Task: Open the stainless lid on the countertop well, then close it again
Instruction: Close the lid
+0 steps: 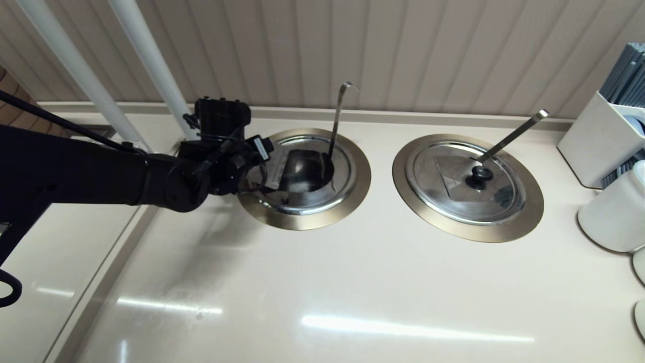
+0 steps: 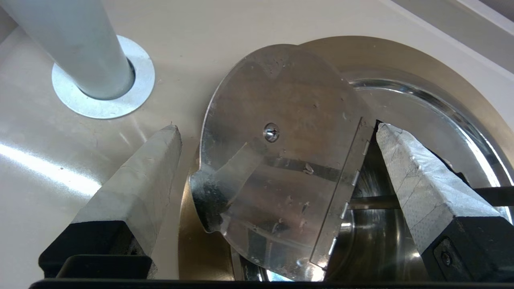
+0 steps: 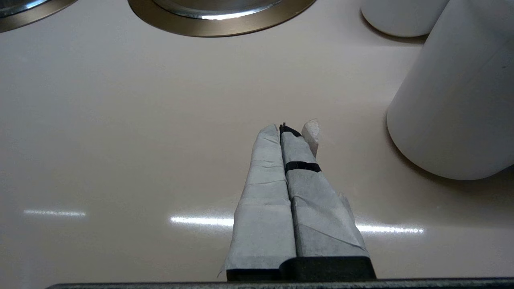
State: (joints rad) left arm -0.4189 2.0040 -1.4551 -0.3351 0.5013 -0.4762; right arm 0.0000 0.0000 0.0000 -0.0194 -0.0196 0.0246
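Note:
The countertop well (image 1: 302,222) is uncovered, its dark bowl (image 2: 381,241) open, and the thin hook-tipped ladle handle (image 1: 336,121) rises from it. The stainless lid (image 2: 281,180) is tipped up over the left side of the flange (image 2: 401,60). Its underside and centre screw face the left wrist view, and its knob is hidden. From the head it shows as a shiny strip (image 1: 280,170). My left gripper (image 2: 277,130) is open, one finger on each side of the lid; I cannot tell whether they touch it. My right gripper (image 3: 286,127) hovers shut over bare counter.
The twin well at the right keeps its lid (image 1: 468,181) on, with a straight ladle handle (image 1: 514,133). A white pole (image 2: 80,52) stands behind and left of the open well. White containers (image 1: 612,212) and a utensil box (image 1: 599,141) crowd the right edge.

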